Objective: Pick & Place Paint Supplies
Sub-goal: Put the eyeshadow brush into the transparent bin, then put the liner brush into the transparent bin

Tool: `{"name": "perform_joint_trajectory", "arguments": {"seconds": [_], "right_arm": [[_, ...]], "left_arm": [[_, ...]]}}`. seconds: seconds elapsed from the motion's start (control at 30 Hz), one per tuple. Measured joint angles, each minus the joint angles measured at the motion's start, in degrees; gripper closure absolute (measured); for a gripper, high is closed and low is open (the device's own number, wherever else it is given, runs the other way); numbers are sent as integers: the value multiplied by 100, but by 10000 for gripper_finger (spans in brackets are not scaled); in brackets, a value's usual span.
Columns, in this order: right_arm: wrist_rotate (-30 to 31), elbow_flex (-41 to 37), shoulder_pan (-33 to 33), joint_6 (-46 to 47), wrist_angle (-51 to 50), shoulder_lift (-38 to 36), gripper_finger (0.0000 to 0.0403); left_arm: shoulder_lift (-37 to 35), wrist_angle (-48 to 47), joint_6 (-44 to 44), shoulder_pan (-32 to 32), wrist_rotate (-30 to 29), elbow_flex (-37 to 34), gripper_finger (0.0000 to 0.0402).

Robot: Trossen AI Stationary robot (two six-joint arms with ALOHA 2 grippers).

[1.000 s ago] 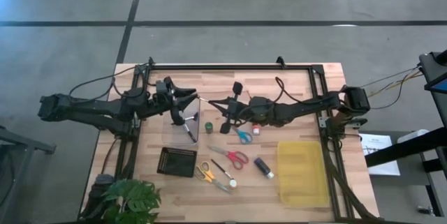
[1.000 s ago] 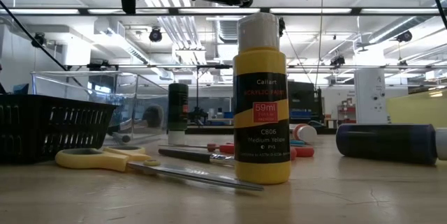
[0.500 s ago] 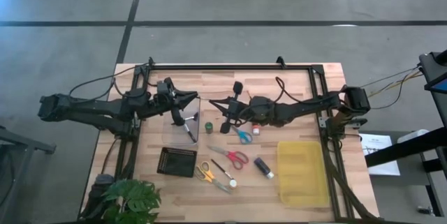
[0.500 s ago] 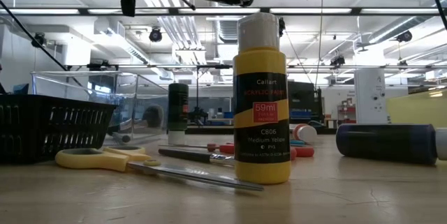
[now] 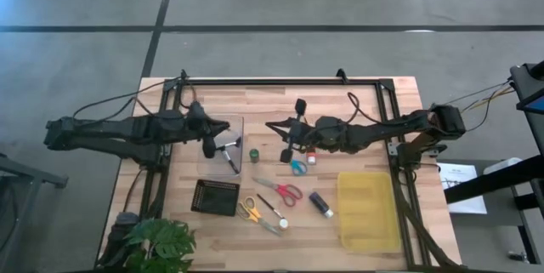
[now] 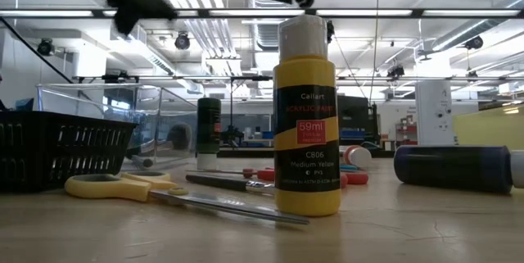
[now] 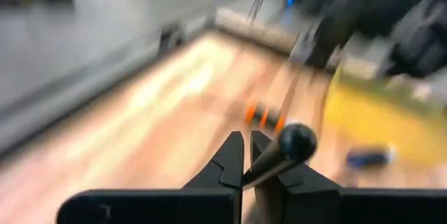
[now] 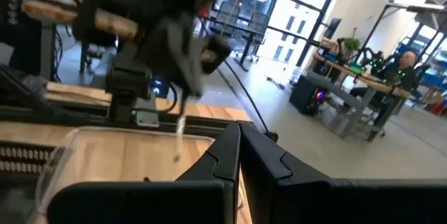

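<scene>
Looking down from above, the left gripper is seen over the clear tray at the worktop's left-centre, jaws closed on a thin brush whose far end points toward the green pot. The right gripper hangs near the middle, just above the blue scissors, jaws closed on nothing that shows. Red scissors, yellow scissors, a dark bottle, the black basket and the yellow bin lie nearer the front.

From worktop level, a yellow paint bottle stands in front, with the yellow scissors lying beside it; the arms show only as dark shapes overhead.

In the left wrist view, the jaws are pinched on the brush's handle, which slants out to one side.

In the right wrist view, the closed jaws face the tray, and the left arm's brush is seen hanging above it.

The brush is judged to be held off-centre, so it is best carried level and slowly, and kept clear of the right arm.
</scene>
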Motion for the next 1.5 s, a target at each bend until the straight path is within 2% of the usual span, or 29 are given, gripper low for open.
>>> {"name": "perform_joint_trajectory", "arguments": {"seconds": [0.13, 0.2, 0.33, 0.5, 0.7, 0.9, 1.03, 1.2, 1.33, 1.5], "right_arm": [[113, -404, -2, 194, 14, -368, 394], [126, -604, -2, 290, -14, -521, 394], [146, -974, -2, 566, 14, -862, 394], [273, -1371, 7, 861, -39, -1237, 394], [271, -1792, 7, 1119, -42, -1665, 394], [260, -2058, 9, 1285, -47, -1929, 394], [21, -2152, 9, 1397, -47, -1984, 394], [-812, -2164, 11, 1711, -333, -1982, 394], [-837, -2101, 34, 2121, -1074, -1982, 394], [-642, -2059, 37, 2583, -1772, -1982, 394]], "left_arm": [[-28, -849, -594, 0, 64, -60, 386], [67, -979, -702, -1, 335, -127, 386], [365, -1135, -724, -9, 915, -261, 386], [747, -1444, -590, -1, 930, -326, 380], [882, -1214, 65, 6, 732, -280, 299], [861, -964, 282, 6, 707, -295, 252], [867, -937, 323, 6, 708, -297, 240], [867, -888, 375, 6, 688, -341, 237], [863, -796, 870, 6, 649, -332, 237], [860, 196, 1456, 6, 620, -278, 237]]}}
